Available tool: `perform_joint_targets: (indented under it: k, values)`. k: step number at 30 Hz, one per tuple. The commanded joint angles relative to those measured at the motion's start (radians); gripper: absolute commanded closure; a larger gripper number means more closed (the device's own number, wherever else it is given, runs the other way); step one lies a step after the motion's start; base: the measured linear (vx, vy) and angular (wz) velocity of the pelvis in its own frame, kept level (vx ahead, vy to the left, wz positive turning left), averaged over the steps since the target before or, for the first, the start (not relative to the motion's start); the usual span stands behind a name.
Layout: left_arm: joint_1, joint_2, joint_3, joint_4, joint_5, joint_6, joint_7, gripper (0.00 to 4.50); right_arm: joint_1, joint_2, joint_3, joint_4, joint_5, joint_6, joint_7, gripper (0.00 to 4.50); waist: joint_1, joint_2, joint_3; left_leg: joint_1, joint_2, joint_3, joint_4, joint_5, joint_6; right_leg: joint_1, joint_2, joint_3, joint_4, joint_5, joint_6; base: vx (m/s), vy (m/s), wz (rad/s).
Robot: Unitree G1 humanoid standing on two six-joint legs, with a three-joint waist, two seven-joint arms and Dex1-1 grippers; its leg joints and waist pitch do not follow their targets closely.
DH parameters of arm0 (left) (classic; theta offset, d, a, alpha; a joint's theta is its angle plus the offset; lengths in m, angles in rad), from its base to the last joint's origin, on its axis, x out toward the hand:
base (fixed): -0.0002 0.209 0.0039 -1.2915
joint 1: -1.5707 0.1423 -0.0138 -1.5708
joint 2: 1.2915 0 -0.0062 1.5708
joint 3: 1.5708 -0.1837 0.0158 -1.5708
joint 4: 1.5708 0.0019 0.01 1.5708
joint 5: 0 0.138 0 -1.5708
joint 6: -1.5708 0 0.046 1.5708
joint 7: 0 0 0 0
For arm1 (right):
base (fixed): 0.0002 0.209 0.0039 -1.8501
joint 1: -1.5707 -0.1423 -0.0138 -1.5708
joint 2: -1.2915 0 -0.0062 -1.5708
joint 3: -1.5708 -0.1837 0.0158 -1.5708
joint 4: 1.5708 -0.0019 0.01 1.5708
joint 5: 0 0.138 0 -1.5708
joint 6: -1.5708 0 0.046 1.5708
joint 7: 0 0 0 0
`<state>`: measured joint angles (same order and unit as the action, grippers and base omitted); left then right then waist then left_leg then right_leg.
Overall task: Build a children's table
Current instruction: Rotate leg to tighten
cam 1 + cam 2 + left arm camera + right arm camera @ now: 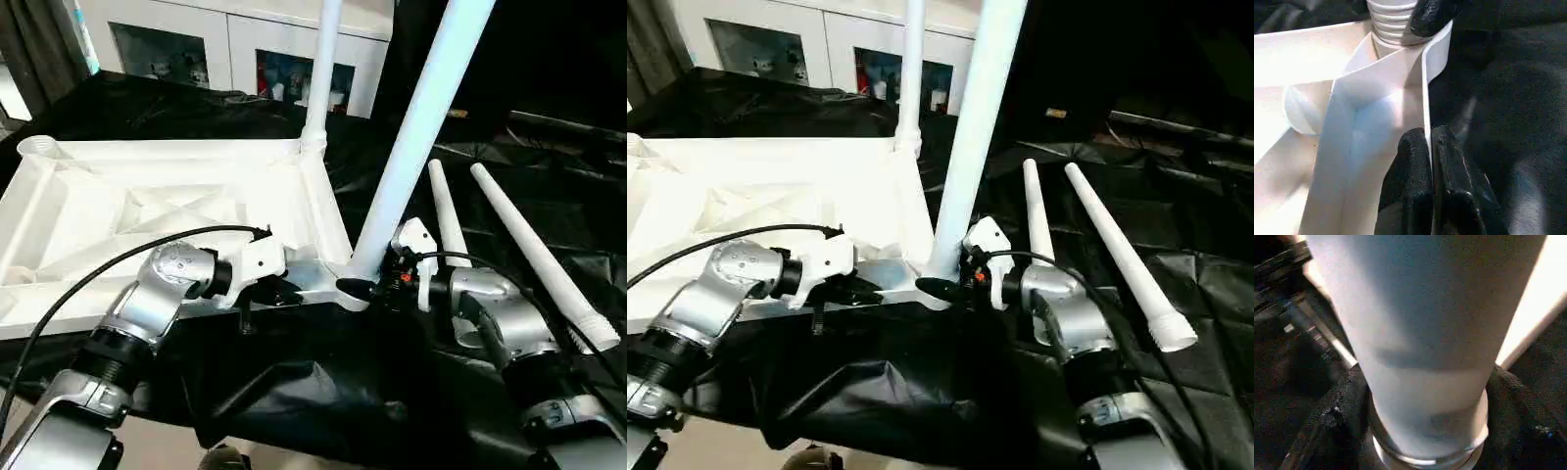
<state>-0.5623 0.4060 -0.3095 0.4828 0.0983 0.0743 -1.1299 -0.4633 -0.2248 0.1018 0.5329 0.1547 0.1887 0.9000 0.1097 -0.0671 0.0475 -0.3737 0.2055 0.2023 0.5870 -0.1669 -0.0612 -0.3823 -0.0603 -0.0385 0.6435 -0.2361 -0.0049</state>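
The white table top [147, 206] lies upside down on black cloth, ribbed underside up. One white leg [323, 69] stands upright in its far right corner socket. A second leg [416, 137] leans slightly right, its base at the near right corner. My right gripper [367, 287] is shut on that base, with black fingers [1337, 416] on both sides of it. My left gripper [279, 292] is shut on the top's near rim [1425, 73], a thin wall pinched between the fingers [1410, 161]. Two loose legs [449, 211] [539, 255] lie to the right.
A white glass-door cabinet [235, 49] stands behind the work surface. An open round socket [39, 147] shows at the top's far left corner. Black cloth [294, 382] hangs over the front edge. Black cables run from both wrists.
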Motion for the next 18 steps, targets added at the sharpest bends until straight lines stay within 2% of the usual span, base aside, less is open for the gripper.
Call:
perform_joint_targets:
  k: [1,2,3,4,5,6,7,9,10,12,14,15,16,17,18]
  values:
    - [-0.030,-0.056,0.032,0.063,0.000,0.034,0.156,4.50,0.013,0.047,0.000,0.057,-0.018,0.025,-0.110,1.73,-0.003,0.008,-0.045,0.029,0.037,-0.024,-0.076,-0.258,-0.037,0.024,-0.088,0.044,-0.095,-0.221,-0.185,0.000,0.000,0.00]
    - [-0.043,-0.073,0.032,0.082,0.007,0.049,0.185,4.50,0.005,0.073,-0.012,0.083,-0.025,0.026,-0.172,1.73,-0.004,0.006,-0.044,0.030,0.036,-0.025,-0.077,-0.276,-0.045,0.023,-0.089,0.044,-0.099,-0.258,-0.175,0.000,0.000,0.00]
    - [-0.065,-0.104,0.034,0.111,0.017,0.073,0.238,4.50,-0.016,0.114,-0.036,0.132,-0.030,0.028,-0.277,1.74,-0.004,0.010,-0.045,0.035,0.037,-0.028,-0.078,-0.302,-0.062,0.019,-0.094,0.046,-0.104,-0.317,-0.165,0.000,0.000,0.00]
    - [-0.080,-0.127,0.035,0.132,0.025,0.090,0.276,4.50,-0.034,0.143,-0.054,0.169,-0.035,0.028,-0.353,1.74,-0.008,0.007,-0.045,0.035,0.036,-0.028,-0.079,-0.312,-0.066,0.018,-0.093,0.045,-0.106,-0.336,-0.161,0.000,0.000,0.00]
    - [-0.105,-0.167,0.040,0.170,0.035,0.107,0.334,4.50,-0.063,0.184,-0.082,0.223,-0.032,0.028,-0.455,1.74,-0.010,0.012,-0.045,0.033,0.036,-0.034,-0.082,-0.318,-0.079,0.019,-0.095,0.044,-0.109,-0.374,-0.146,0.000,0.000,0.00]
    - [-0.120,-0.192,0.043,0.193,0.040,0.116,0.370,4.50,-0.082,0.208,-0.099,0.255,-0.029,0.029,-0.516,1.74,-0.015,0.011,-0.046,0.034,0.035,-0.032,-0.082,-0.320,-0.083,0.016,-0.093,0.045,-0.110,-0.370,-0.146,0.000,0.000,0.00]
    - [-0.141,-0.228,0.049,0.226,0.043,0.127,0.415,4.50,-0.110,0.241,-0.124,0.297,-0.013,0.022,-0.572,1.74,-0.014,0.013,-0.045,0.040,0.034,-0.035,-0.081,-0.342,-0.084,0.012,-0.094,0.043,-0.114,-0.388,-0.141,-0.064,0.006,-0.04]
    - [-0.180,-0.293,0.057,0.283,0.049,0.142,0.491,4.50,-0.165,0.293,-0.150,0.371,0.000,0.010,-0.657,1.74,-0.016,0.011,-0.044,0.046,0.032,-0.032,-0.077,-0.372,-0.079,0.003,-0.093,0.045,-0.119,-0.407,-0.136,0.000,0.000,0.00]
    - [-0.183,-0.298,0.056,0.287,0.050,0.143,0.496,4.50,-0.170,0.297,-0.151,0.377,-0.001,0.007,-0.663,1.74,-0.015,0.013,-0.044,0.048,0.031,-0.033,-0.076,-0.386,-0.076,0.002,-0.093,0.044,-0.124,-0.419,-0.130,0.000,0.000,0.00]
    - [-0.202,-0.323,0.052,0.310,0.057,0.144,0.519,4.50,-0.201,0.315,-0.156,0.412,-0.009,-0.009,-0.693,1.74,-0.013,0.013,-0.045,0.044,0.031,-0.034,-0.078,-0.382,-0.065,0.005,-0.092,0.042,-0.123,-0.398,-0.123,0.000,0.000,0.00]
    - [-0.209,-0.325,0.041,0.316,0.061,0.115,0.510,4.50,-0.226,0.319,-0.156,0.423,-0.019,-0.046,-0.673,1.18,-0.012,0.012,-0.049,0.034,0.031,-0.035,-0.082,-0.352,-0.050,0.013,-0.091,0.042,-0.117,-0.341,-0.125,0.000,0.000,0.00]
    - [-0.210,-0.324,0.040,0.316,0.062,0.112,0.508,4.50,-0.228,0.318,-0.157,0.423,-0.019,-0.050,-0.670,1.04,-0.012,0.012,-0.052,0.027,0.031,-0.034,-0.083,-0.315,-0.043,0.019,-0.090,0.041,-0.109,-0.280,-0.133,0.000,0.000,0.00]
    - [-0.208,-0.319,0.036,0.313,0.063,0.098,0.498,4.50,-0.230,0.315,-0.153,0.421,-0.023,-0.061,-0.657,1.04,-0.011,0.012,-0.053,0.028,0.032,-0.033,-0.083,-0.303,-0.033,0.018,-0.088,0.039,-0.107,-0.250,-0.141,0.000,0.000,0.00]
    - [-0.204,-0.311,0.035,0.309,0.062,0.091,0.484,4.50,-0.230,0.308,-0.147,0.417,-0.034,-0.078,-0.646,0.95,-0.011,0.012,-0.053,0.028,0.032,-0.033,-0.083,-0.303,-0.033,0.018,-0.088,0.039,-0.107,-0.250,-0.141,0.000,0.000,0.00]
    - [-0.197,-0.297,0.033,0.305,0.060,0.073,0.457,4.50,-0.229,0.294,-0.137,0.409,-0.048,-0.098,-0.624,0.83,-0.013,0.012,-0.055,0.019,0.029,-0.034,-0.083,-0.289,-0.024,0.024,-0.091,0.038,-0.104,-0.228,-0.150,0.000,0.000,0.00]
